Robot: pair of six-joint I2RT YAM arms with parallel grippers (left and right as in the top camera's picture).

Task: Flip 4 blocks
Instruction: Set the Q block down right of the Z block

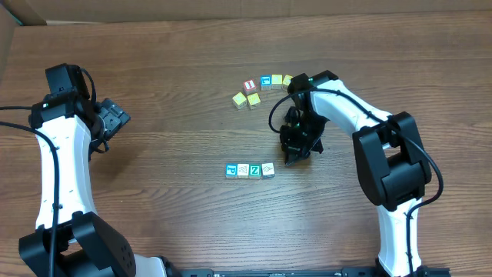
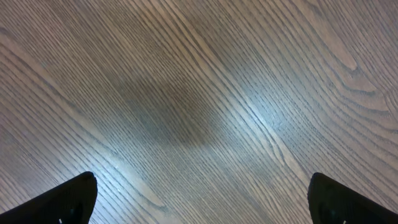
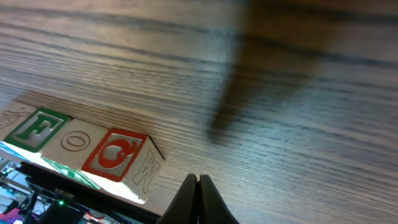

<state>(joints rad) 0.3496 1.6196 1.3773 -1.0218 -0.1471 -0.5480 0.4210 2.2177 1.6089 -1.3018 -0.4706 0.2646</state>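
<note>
Four blocks lie in a touching row near the table's middle: a blue-faced one [image 1: 231, 170], a pale patterned one [image 1: 243, 170], a teal one with a white Z [image 1: 254, 170] and a cream one [image 1: 267, 169]. My right gripper [image 1: 292, 158] hangs just right of the cream end, shut and empty. In the right wrist view its closed tips [image 3: 199, 180] sit low over the wood. There the row shows a green F face [image 3: 34, 129], an O face [image 3: 74, 142] and a red Q face [image 3: 115, 154]. My left gripper [image 1: 117, 119] is far left, open [image 2: 202, 199] over bare wood.
Behind the row sits a loose cluster: a red cube marked 1 [image 1: 249, 86], two yellow cubes [image 1: 239, 99] [image 1: 254, 99], a blue-faced cube [image 1: 266, 81] and more yellow ones [image 1: 281, 80]. The right arm's elbow [image 1: 392, 146] rises at the right.
</note>
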